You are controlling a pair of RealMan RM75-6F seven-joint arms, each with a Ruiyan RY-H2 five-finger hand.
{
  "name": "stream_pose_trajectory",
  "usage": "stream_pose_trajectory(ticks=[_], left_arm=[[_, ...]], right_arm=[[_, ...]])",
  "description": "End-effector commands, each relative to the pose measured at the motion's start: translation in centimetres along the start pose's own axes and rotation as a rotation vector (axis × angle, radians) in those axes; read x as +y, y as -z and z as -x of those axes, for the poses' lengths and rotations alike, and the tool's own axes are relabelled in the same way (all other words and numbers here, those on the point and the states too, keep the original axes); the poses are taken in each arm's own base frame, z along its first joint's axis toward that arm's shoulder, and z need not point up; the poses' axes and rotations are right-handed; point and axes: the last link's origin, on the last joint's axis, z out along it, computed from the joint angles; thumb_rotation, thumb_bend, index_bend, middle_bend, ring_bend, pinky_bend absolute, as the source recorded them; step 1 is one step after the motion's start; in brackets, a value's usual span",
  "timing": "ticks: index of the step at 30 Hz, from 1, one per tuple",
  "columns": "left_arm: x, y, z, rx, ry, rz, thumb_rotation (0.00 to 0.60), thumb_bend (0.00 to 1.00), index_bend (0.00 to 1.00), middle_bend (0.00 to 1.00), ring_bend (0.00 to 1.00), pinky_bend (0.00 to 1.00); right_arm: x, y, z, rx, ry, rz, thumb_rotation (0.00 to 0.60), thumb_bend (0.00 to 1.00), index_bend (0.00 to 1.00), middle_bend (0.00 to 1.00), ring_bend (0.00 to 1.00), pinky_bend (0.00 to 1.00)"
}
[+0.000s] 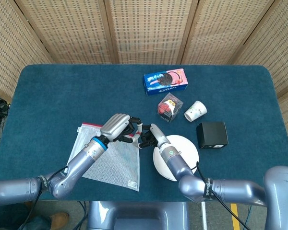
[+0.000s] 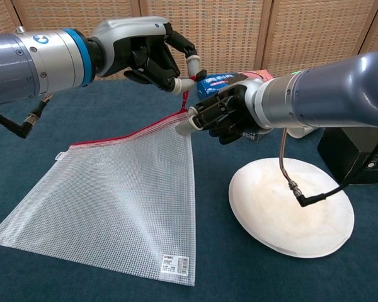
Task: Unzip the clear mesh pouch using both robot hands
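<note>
The clear mesh pouch [image 2: 120, 201] with a red zipper edge lies on the blue table, its right top corner lifted; in the head view the pouch [image 1: 113, 160] sits at front left. My left hand [image 2: 148, 53] pinches the red zipper pull [image 2: 186, 94] above that corner. My right hand [image 2: 223, 116] grips the pouch's raised corner just below the pull. In the head view the left hand [image 1: 117, 127] and right hand [image 1: 151, 136] meet at the pouch's right end.
A white plate [image 1: 188, 146] lies under my right forearm. Behind it stand a black box [image 1: 212, 134], a paper cup [image 1: 195, 110], a small clear box with red contents [image 1: 169, 107] and a blue Oreo box [image 1: 166, 81].
</note>
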Motion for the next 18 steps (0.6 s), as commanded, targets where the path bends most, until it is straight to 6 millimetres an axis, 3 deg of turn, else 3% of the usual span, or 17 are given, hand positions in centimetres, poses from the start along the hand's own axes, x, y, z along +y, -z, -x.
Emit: stream_pose_trajectory(ticks=[1, 7, 14, 18], left_arm=[[-0.04, 0.01, 0.01, -0.001, 0.002, 0.0, 0.6, 0.94, 0.7, 0.97, 1.0, 1.0], [-0.12, 0.01, 0.08, -0.002, 0.003, -0.001, 0.6, 0.94, 0.7, 0.97, 1.0, 1.0], [-0.31, -0.1, 0.16, -0.003, 0.008, -0.008, 0.6, 0.94, 0.71, 0.97, 1.0, 1.0], [-0.55, -0.17, 0.13, 0.002, 0.009, -0.016, 0.6, 0.94, 0.73, 0.97, 1.0, 1.0]], right_arm=[[-0.03, -0.03, -0.02, 0.005, -0.004, 0.001, 0.6, 0.48, 0.57, 0.97, 0.94, 1.0], [0.03, 0.03, -0.06, 0.003, -0.008, 0.001, 0.6, 0.58, 0.58, 0.97, 0.94, 1.0], [-0.04, 0.28, -0.07, -0.014, -0.015, -0.006, 0.6, 0.86, 0.66, 0.99, 0.95, 1.0], [0.08, 0.53, -0.06, -0.018, -0.001, -0.01, 0.6, 0.92, 0.69, 0.99, 0.95, 1.0]])
